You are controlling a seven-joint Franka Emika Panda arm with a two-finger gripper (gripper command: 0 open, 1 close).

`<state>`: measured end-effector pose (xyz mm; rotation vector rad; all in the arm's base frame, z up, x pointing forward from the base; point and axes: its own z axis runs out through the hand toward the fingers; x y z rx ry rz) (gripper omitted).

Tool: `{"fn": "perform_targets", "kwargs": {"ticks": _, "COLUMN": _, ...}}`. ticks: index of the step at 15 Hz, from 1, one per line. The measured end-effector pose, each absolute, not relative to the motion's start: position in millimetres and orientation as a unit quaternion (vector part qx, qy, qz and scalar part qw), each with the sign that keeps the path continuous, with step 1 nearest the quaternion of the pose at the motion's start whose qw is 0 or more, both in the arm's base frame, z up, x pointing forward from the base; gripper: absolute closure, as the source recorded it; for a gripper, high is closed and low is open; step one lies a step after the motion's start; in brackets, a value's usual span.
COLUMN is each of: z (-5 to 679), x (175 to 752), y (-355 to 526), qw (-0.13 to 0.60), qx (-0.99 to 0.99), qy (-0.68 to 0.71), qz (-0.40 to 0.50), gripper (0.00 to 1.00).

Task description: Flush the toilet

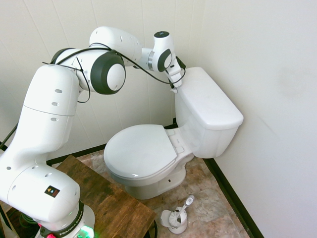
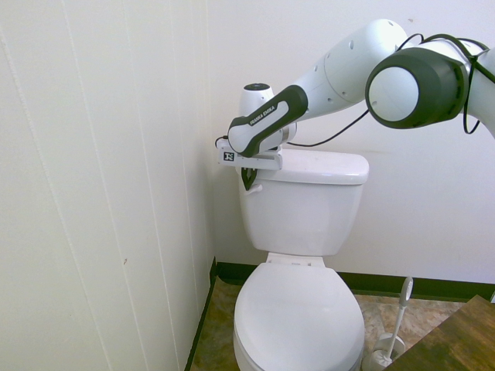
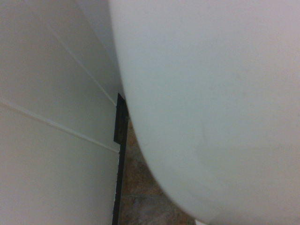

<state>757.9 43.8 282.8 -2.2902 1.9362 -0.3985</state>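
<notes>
The toilet [image 1: 205, 106] is glossy white, with its oval seat lid [image 1: 138, 148] down and a boxy lidded tank [image 2: 305, 205] against the back wall. My gripper [image 2: 247, 179] hangs at the tank's upper front corner on the side nearest the panelled wall, its dark fingers pointing down and shut together. It holds nothing that I can see. The fingers press right against the tank where the small flush lever [image 2: 258, 185] sits, and the lever is mostly hidden behind them. In the first exterior view the gripper [image 1: 173, 83] sits at the tank's far top corner. The wrist view is filled by the tank's curved white side [image 3: 211, 93].
A panelled white wall [image 2: 116, 193] runs close beside the tank, leaving only a narrow gap. A small white toilet brush [image 1: 178, 215] stands in its holder on the stone-pattern floor by the bowl. Black baseboard [image 1: 233, 198] lines the walls.
</notes>
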Motion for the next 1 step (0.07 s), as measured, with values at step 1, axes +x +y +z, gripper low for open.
{"fn": "perform_targets", "kwargs": {"ticks": 1, "z": 283.1, "x": 757.8, "y": 43.4, "qw": 0.059, "qx": -0.757, "qy": 0.638, "qz": -0.13, "gripper": 1.0}}
